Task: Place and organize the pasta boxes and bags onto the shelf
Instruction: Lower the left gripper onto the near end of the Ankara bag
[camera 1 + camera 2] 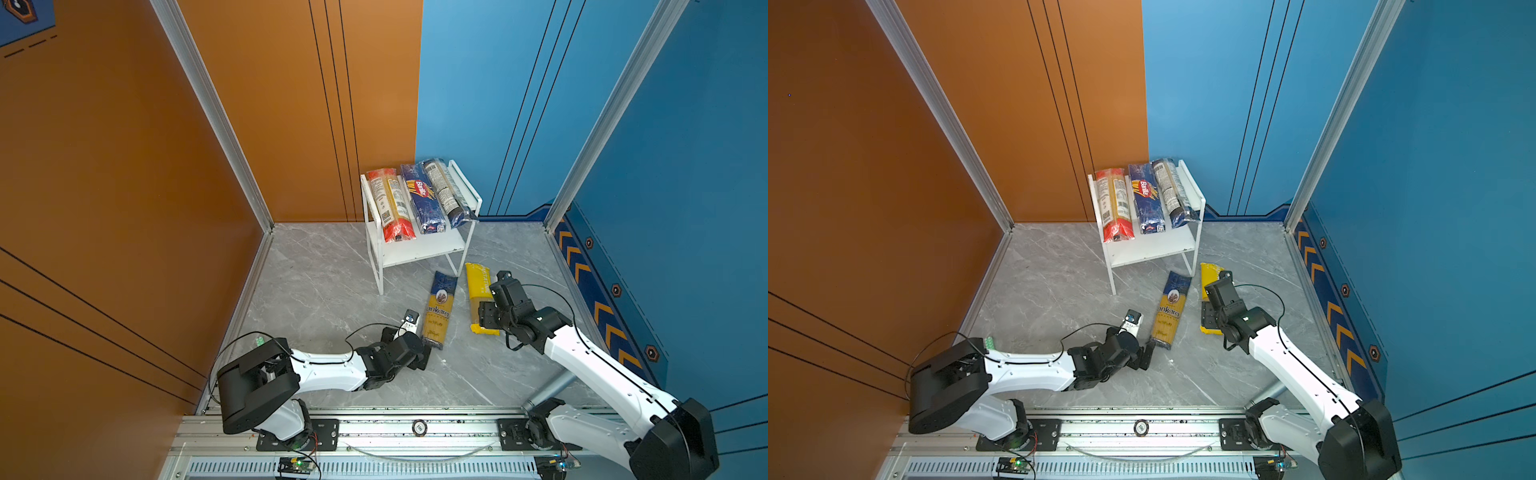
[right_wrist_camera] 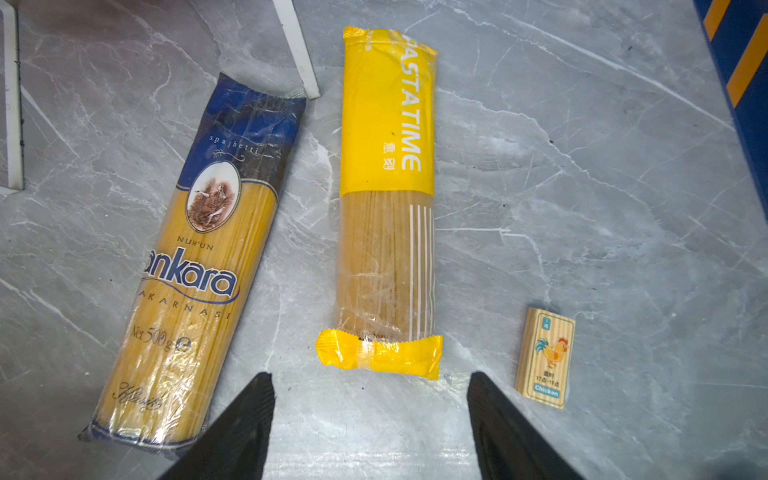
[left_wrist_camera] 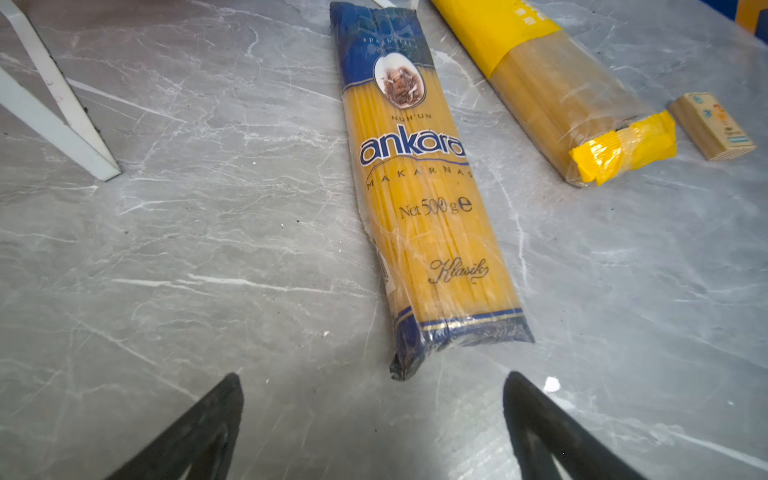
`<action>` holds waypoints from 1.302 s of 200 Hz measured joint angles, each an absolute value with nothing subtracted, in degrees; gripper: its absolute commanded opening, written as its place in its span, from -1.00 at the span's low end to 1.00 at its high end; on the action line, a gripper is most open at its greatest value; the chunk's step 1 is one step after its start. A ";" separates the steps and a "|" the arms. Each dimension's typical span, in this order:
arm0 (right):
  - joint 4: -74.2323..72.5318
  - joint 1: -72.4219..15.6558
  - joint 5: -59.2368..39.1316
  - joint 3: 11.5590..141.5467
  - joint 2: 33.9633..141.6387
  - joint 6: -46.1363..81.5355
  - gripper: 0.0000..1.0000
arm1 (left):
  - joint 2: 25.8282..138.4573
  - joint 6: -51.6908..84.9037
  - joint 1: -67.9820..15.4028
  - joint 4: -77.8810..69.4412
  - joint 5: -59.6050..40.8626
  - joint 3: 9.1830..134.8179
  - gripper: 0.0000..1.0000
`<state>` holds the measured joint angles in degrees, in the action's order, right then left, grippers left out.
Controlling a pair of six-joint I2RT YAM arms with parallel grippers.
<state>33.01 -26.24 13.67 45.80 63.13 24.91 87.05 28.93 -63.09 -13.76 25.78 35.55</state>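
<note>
The white two-tier shelf [image 1: 417, 251] stands at the back of the floor. Three pasta bags lie side by side on its upper board: a red-ended clear one [image 1: 390, 203], a dark blue Barilla one [image 1: 422, 197] and a clear one with dark-blue ends [image 1: 446, 191]. On the floor in front lie a blue-yellow Ankara bag [image 1: 439, 309] [image 3: 419, 199] and a bright yellow bag [image 1: 478, 286] [image 2: 386, 187]. My left gripper [image 3: 372, 376] is open just short of the Ankara bag's near end. My right gripper [image 2: 370, 374] is open just short of the yellow bag's near end. Neither touches anything.
A small wooden block with a chicken picture [image 2: 545, 357] lies on the floor beside the yellow bag. A shelf leg [image 2: 297, 50] stands between the far ends of the two floor bags. Orange and blue walls enclose the grey marble floor [image 1: 324, 282].
</note>
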 measured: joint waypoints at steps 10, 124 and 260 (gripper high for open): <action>33.01 -26.22 13.67 45.39 62.85 25.36 0.44 | 88.23 28.95 -63.26 -13.87 26.04 35.99 0.96; 32.99 -25.04 13.67 44.12 61.73 26.48 0.46 | 97.19 29.82 -65.30 -16.93 26.13 44.25 0.96; 32.95 -24.29 13.65 42.61 61.12 27.07 0.47 | 105.54 30.04 -66.08 -19.07 27.00 47.24 0.96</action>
<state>32.95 -24.29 13.65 42.61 61.12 27.07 105.54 30.04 -66.08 -19.07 27.00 47.24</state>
